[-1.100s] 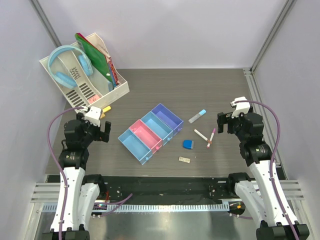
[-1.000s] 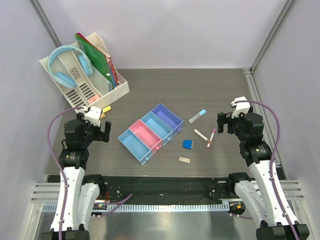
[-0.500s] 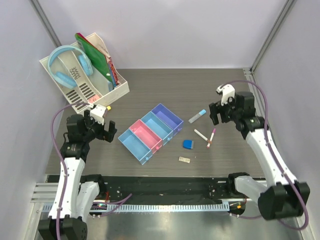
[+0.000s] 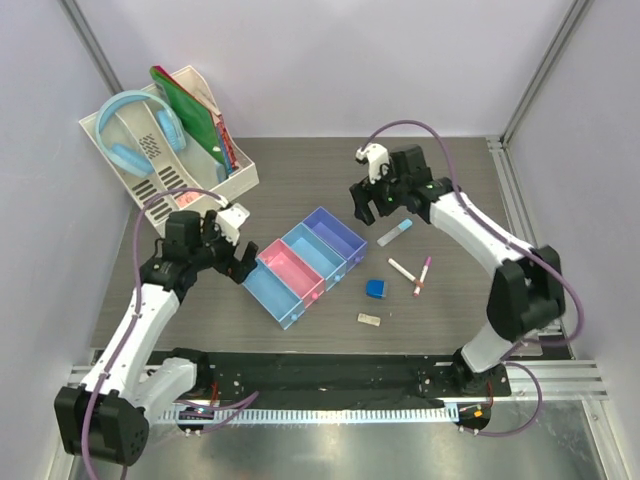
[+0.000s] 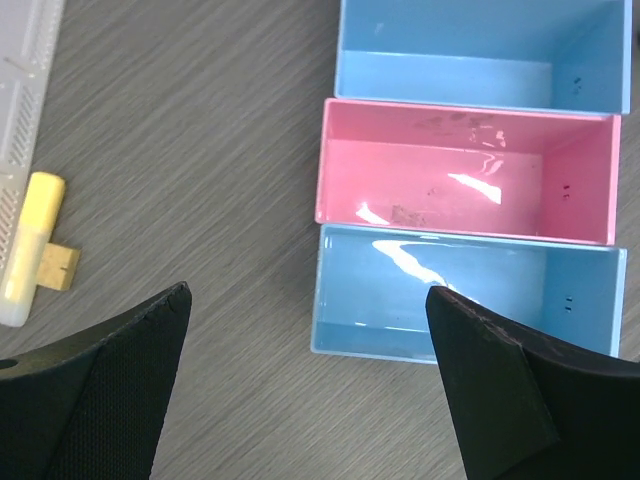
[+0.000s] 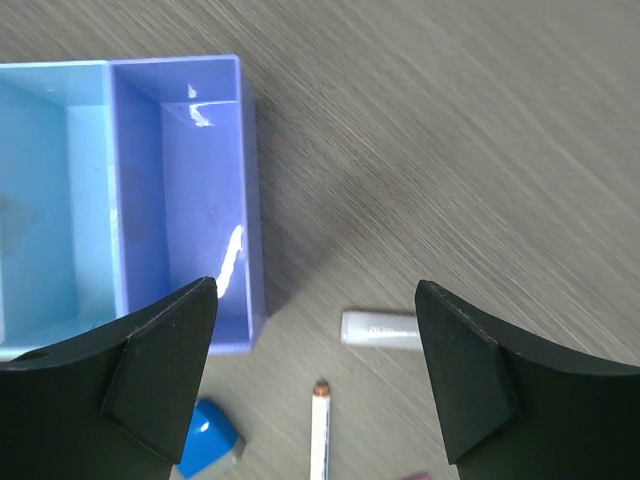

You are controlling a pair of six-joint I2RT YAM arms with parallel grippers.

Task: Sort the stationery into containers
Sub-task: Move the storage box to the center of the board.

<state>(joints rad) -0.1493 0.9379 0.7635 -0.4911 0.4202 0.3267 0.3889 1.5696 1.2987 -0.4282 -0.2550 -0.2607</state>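
Observation:
The four joined bins (image 4: 300,262) lie diagonally mid-table: light blue, pink, light blue, purple. To their right lie a light-blue-and-white tube (image 4: 395,232), two white pens, one with a pink cap (image 4: 401,268) (image 4: 423,275), a blue eraser (image 4: 375,288) and a tan flat piece (image 4: 369,319). My left gripper (image 4: 240,262) is open and empty beside the near light blue bin (image 5: 470,300), next to the pink bin (image 5: 460,175). A yellow piece (image 5: 30,250) lies to its left. My right gripper (image 4: 372,205) is open and empty above the table near the tube and the purple bin (image 6: 185,200).
A white slotted rack (image 4: 170,175) at the back left holds blue headphones (image 4: 135,130) and green and red folders (image 4: 195,115). Its edge shows in the left wrist view (image 5: 20,80). Metal frame posts stand at the back corners.
My left gripper has moved right to the bins. My right arm has swung left and back, from the right side to near the tube and purple bin. The stationery has not moved.

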